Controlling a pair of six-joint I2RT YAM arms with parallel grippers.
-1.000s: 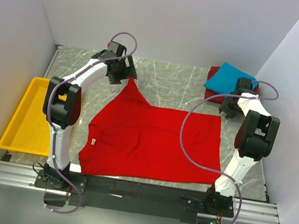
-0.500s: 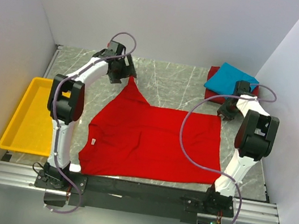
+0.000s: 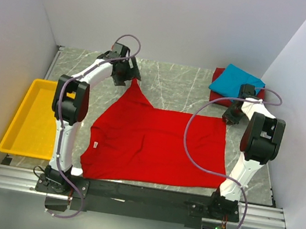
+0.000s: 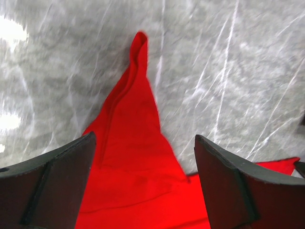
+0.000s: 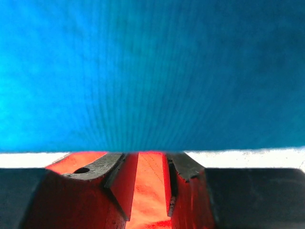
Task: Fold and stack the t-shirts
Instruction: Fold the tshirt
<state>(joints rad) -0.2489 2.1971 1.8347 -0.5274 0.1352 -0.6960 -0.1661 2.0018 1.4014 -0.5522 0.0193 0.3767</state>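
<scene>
Top view: bright red t-shirt (image 3: 154, 144) lies spread flat mid-table (image 3: 175, 86), one corner drawn out to a point toward the far left. The left gripper (image 3: 130, 77) sits right at that point. The right gripper (image 3: 230, 116) is at the shirt's far right corner. The turquoise t-shirt (image 3: 236, 81) is folded in the far right corner of the table, on top of the darker red t-shirt (image 3: 217, 73), of which only an edge shows. Yellow tray (image 3: 31, 123) sits off the left side, apart from the shirts.

Left wrist: left gripper (image 4: 143, 183) is wide open and grips nothing. The bright red t-shirt (image 4: 138, 157) runs between the fingers (image 4: 52, 186) and tapers to a narrow tip flat on the table (image 4: 228, 71).

Right wrist: right gripper (image 5: 143, 176) is narrow, with a strip of bright red t-shirt (image 5: 150, 186) showing between the fingers (image 5: 102, 167). The turquoise t-shirt (image 5: 152, 71) fills the view just ahead, very close and blurred.
</scene>
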